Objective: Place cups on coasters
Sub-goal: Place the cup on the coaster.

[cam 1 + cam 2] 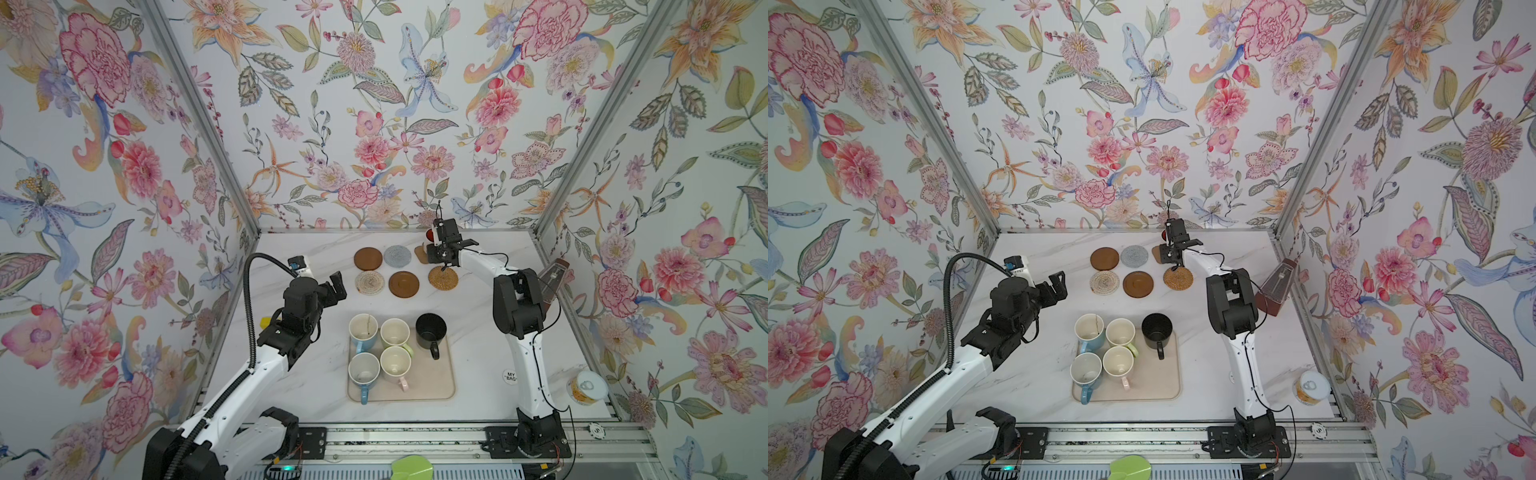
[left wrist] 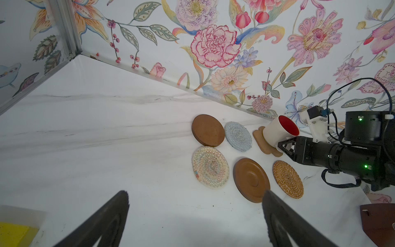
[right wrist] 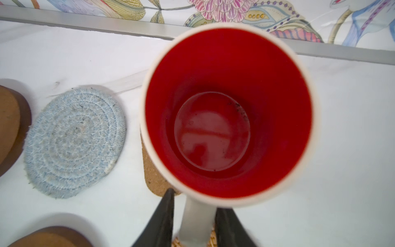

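Top view of a white marble table walled in flowered paper. At the left, the left gripper [image 1: 337, 284] hangs above bare table, jaws spread wide and holding nothing.

Moving right along the far side, six coasters lie in two rows. A dark brown disc [image 1: 368, 258] comes first with a cream woven mat [image 1: 369, 282] nearer, then a grey mat [image 1: 397, 256] with a second brown disc [image 1: 403, 284] nearer. All four are bare.

On the near side, a beige tray [image 1: 432, 382] holds two light blue cups [image 1: 363, 330], a green-handled cream cup [image 1: 395, 332], a pink-handled cream cup [image 1: 395, 363] and a black cup [image 1: 431, 330].

Further right, the golden rattan mat [image 1: 443, 278] is bare. Behind it, a white cup with a red inside [image 2: 275, 134] stands on the tan flower-shaped coaster [image 2: 261, 145]. The right gripper [image 3: 195, 205] straddles its handle, jaws slightly parted with a thin gap on one side, so the grip looks loose.

This seems to be the release of the first cup. The next move calls for backing straight off the handle without nudging the cup, then fetching another.

At the right, a round sticker [image 1: 510, 376] reads "MY BAG". The writing on the yellow-labelled can [image 1: 586, 388] is too small to read.
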### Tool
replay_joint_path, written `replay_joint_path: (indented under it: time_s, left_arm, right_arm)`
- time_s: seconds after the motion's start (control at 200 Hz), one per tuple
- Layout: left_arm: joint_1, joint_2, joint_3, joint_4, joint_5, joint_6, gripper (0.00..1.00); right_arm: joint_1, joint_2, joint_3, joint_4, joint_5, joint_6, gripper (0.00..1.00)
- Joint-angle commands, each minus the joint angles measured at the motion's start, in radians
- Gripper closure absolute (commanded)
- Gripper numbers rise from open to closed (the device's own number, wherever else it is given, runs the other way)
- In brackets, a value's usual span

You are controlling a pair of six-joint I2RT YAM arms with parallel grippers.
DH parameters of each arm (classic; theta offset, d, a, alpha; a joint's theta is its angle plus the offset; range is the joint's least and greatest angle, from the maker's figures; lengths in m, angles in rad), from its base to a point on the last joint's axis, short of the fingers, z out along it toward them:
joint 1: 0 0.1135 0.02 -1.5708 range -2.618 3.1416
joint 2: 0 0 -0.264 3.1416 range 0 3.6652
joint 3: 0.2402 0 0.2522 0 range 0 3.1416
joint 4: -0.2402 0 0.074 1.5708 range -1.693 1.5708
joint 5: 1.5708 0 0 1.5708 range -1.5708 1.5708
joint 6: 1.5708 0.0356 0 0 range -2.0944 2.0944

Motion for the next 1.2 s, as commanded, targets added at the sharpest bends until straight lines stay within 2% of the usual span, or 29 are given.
replay_joint_path:
  time_s: [0.0,0.19,0.4,0.601,0.776,0.951,1.196]
  left_arm:
    - [0.009,-0.013,0.017,0.008,0.009,0.009,0.01]
    - [0.009,-0.022,0.012,0.009,0.008,0.007,0.01]
    - [0.008,-0.028,0.008,0.008,0.006,0.007,0.01]
    - [0.008,-0.032,0.005,0.009,0.011,0.004,0.01]
    - [0.008,-0.038,0.001,0.011,0.009,0.004,0.01]
    - [0.010,-0.034,0.000,0.016,0.012,0.007,0.01]
    - [0.010,-0.032,0.003,0.016,0.025,0.028,0.01]
  right_arm:
    - [0.008,-0.029,-0.003,0.017,-0.001,0.014,0.59]
    - [0.008,-0.044,-0.012,0.018,0.007,0.027,0.47]
    - [0.009,-0.086,-0.062,0.034,0.028,0.049,0.23]
    - [0.007,-0.113,-0.089,0.044,0.033,0.065,0.15]
    - [0.004,-0.150,-0.119,0.044,0.031,0.088,0.01]
    - [-0.006,-0.235,-0.191,0.056,0.008,0.133,0.01]
    - [-0.006,-0.468,-0.440,0.129,-0.025,0.202,0.01]
